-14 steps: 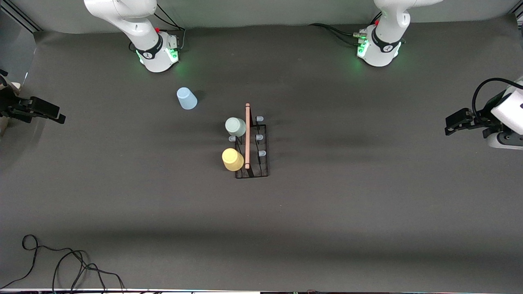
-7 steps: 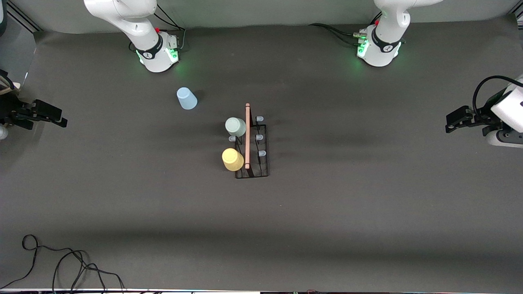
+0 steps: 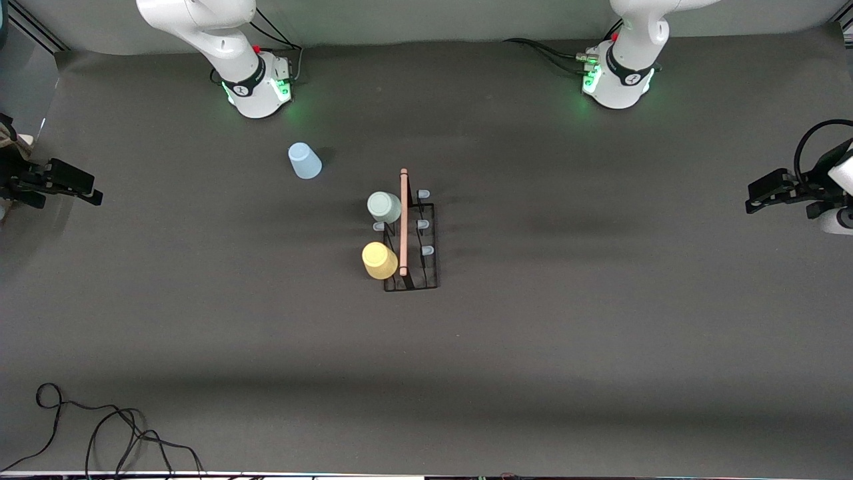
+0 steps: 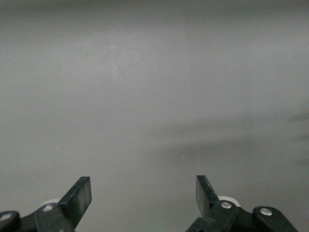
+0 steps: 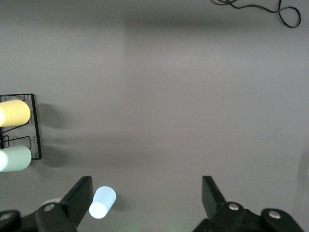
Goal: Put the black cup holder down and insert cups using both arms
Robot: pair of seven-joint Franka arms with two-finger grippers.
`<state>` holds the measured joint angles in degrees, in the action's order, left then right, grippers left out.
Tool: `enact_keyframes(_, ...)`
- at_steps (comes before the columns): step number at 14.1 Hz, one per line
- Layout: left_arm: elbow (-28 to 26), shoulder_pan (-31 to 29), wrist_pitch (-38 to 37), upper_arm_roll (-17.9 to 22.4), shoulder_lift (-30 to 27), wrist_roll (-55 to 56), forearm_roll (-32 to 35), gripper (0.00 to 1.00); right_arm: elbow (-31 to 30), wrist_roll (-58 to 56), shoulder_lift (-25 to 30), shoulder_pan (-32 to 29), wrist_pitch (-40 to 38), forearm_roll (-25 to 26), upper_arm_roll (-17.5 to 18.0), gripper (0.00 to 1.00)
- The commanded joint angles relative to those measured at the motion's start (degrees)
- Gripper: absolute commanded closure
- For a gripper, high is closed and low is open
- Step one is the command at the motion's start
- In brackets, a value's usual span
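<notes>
The black cup holder [image 3: 426,267] with its wooden rod [image 3: 403,220] stands mid-table. The pale green cup [image 3: 384,207] and the yellow cup [image 3: 379,260] sit on pegs on its side toward the right arm's end; both show in the right wrist view, green [image 5: 15,158] and yellow [image 5: 14,112], on the holder [image 5: 35,125]. The light blue cup [image 3: 304,161] sits alone on the table near the right arm's base, also in the right wrist view [image 5: 103,202]. My right gripper [image 3: 92,192] [image 5: 147,186] is open and empty at the right arm's end. My left gripper [image 3: 752,199] [image 4: 143,186] is open and empty over bare table at the left arm's end.
A black cable [image 3: 100,433] lies coiled at the table's corner nearest the front camera at the right arm's end, and shows in the right wrist view [image 5: 270,9]. Three free pegs [image 3: 422,225] stand on the holder's side toward the left arm's end.
My left gripper has drawn back toward the left arm's end of the table. My right gripper has shifted slightly outward. The cups and holder have not moved.
</notes>
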<state>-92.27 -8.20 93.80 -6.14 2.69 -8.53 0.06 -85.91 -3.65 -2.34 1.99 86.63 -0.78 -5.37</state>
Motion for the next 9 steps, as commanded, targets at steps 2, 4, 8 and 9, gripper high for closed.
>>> enact_keyframes(2,0.6,0.28,-1.43,-0.54,-0.58,-0.08,-0.15,0.02,-1.02,-0.66,1.02,0.91,0.2,1.22,-0.61,0.0)
enact_keyframes(4,0.52,0.29,-1.51,-0.63,-0.58,-0.08,0.11,0.02,-0.93,-0.4,1.2,0.91,-0.15,1.13,-0.61,0.0)
enact_keyframes(8,0.6,0.29,-1.51,-0.71,-0.76,-0.08,0.11,0.02,-0.75,-0.48,1.11,0.83,-1.03,0.87,-0.69,0.0)
enact_keyframes(9,0.6,0.29,-1.43,-0.71,-0.67,-0.08,-0.15,0.01,-0.75,-0.48,1.02,0.91,-1.03,0.86,-0.69,0.0)
